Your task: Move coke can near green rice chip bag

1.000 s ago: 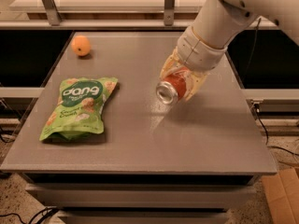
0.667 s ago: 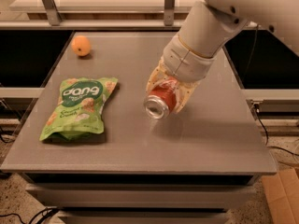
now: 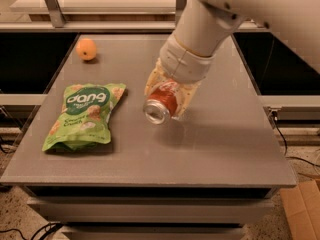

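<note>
My gripper [image 3: 167, 96] is shut on the coke can [image 3: 161, 103], a red can with a silver end that points toward the camera. It holds the can on its side, lifted a little above the grey table [image 3: 225, 134], near the table's middle. The green rice chip bag [image 3: 85, 115] lies flat on the table's left side, light green with white "dang" lettering. The can is just right of the bag's upper right corner, apart from it.
An orange fruit [image 3: 86, 49] sits at the table's back left. A metal rail and shelf run behind the table. A cardboard box [image 3: 302, 206] stands on the floor at the lower right. Cables lie on the floor at both sides.
The gripper has carried the coke can leftward and a little toward the front, closer to the green bag. The bag and the orange have not moved.
</note>
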{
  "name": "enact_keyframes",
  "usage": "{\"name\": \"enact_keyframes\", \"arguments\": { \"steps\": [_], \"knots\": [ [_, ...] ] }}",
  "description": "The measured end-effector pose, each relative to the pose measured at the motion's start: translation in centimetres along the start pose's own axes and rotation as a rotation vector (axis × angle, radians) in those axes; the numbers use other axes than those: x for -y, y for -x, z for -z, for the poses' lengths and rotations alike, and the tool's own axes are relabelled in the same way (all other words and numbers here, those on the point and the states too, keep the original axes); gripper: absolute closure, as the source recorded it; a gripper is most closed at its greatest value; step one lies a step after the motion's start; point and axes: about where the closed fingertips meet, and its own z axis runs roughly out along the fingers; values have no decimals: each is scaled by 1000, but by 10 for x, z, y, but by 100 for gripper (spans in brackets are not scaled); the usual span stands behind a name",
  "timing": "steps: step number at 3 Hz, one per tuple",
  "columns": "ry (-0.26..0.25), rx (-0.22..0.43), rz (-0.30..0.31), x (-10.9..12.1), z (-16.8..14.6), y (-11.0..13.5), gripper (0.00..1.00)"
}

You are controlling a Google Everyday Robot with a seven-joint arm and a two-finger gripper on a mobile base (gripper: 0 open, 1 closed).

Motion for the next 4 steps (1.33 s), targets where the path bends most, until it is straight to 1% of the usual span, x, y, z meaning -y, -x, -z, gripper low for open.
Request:
{"name": "enact_keyframes", "arguments": {
  "steps": [2,3,4],
  "knots": [
    [65,1,209,71,-21,12,100],
    [87,15,287,97,-35,21,100],
    [107,34,320,111,-52,27,82]
  ]
}}
